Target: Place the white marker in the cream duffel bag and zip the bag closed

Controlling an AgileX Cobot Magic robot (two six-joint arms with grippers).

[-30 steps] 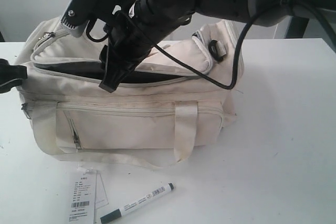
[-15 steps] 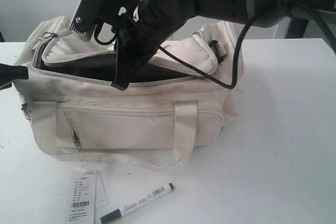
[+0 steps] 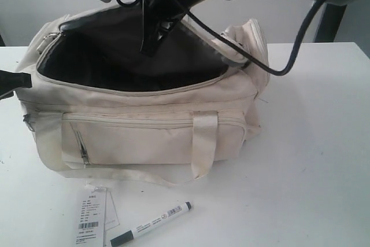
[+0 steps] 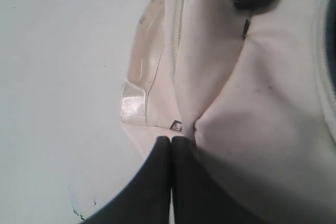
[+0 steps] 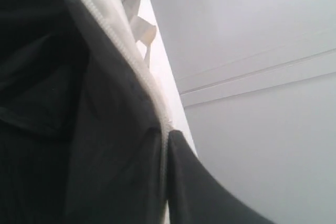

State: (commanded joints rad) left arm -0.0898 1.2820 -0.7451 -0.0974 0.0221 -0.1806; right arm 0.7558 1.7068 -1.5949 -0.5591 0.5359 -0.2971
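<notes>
Within the last second the right claw [image 3: 151, 49] goes from open to clamped tight on the zippered edge of the top flap [image 3: 104, 30] and hauls it upward, so the cream duffel bag [image 3: 139, 125], a narrow slit a moment ago, now gapes onto its dark lining. The left claw [image 4: 171, 140], fingers pressed together on a pucker of fabric, appears to pin the bag's end nearest the left edge of the surface [image 3: 312, 143]. The white marker [image 3: 151, 224] lies untouched near the front edge, just beside the paper tag [image 3: 92, 212], so the mouth looks ready but the pick-up is not yet begun.
</notes>
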